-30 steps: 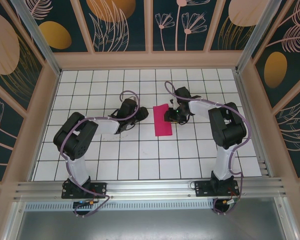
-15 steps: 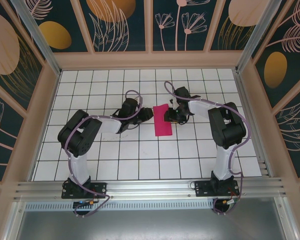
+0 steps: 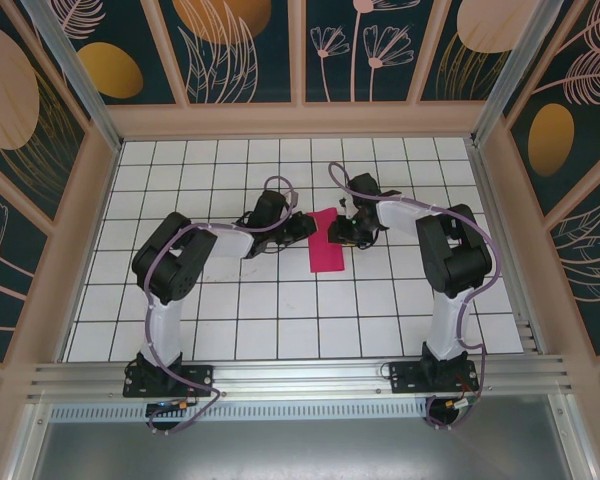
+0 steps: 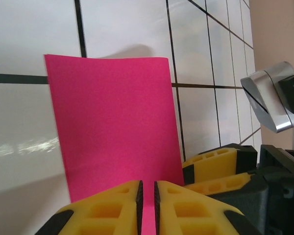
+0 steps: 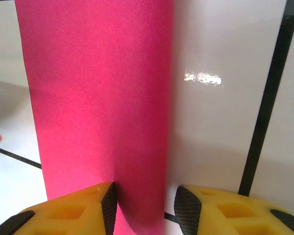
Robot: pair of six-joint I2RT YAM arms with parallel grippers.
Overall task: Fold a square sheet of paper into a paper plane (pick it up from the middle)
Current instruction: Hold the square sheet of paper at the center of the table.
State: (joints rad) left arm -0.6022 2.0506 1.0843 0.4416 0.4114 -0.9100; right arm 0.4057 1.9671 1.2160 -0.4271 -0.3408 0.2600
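At the middle of the white tiled table (image 3: 280, 310), slightly toward its far side, the square sheet of paper (image 3: 326, 245) lies as a narrow magenta-pink rectangle, folded over on itself, with its long axis running roughly from near to far. Both arms reach inward to it from opposite sides. The left gripper (image 3: 305, 229) meets the sheet's left long edge near the far end. In the left wrist view, its yellow fingers (image 4: 112, 205) are drawn almost together, leaving only a thin slit. Pink paper shows in the lower part of that slit, but the jaws are still slightly open above the sheet, not gripping it. Beyond them the sheet (image 4: 112, 122) lies flat, with one far corner lifted slightly off the tiles and casting a soft shadow. The right gripper (image 3: 337, 233) sits against the opposite long edge. In the right wrist view, its fingers (image 5: 83, 208) stand well apart and straddle the edge strip of the sheet (image 5: 98, 88). One finger rests at the paper and white tile shows beside the other, so these jaws are released and grasp nothing.
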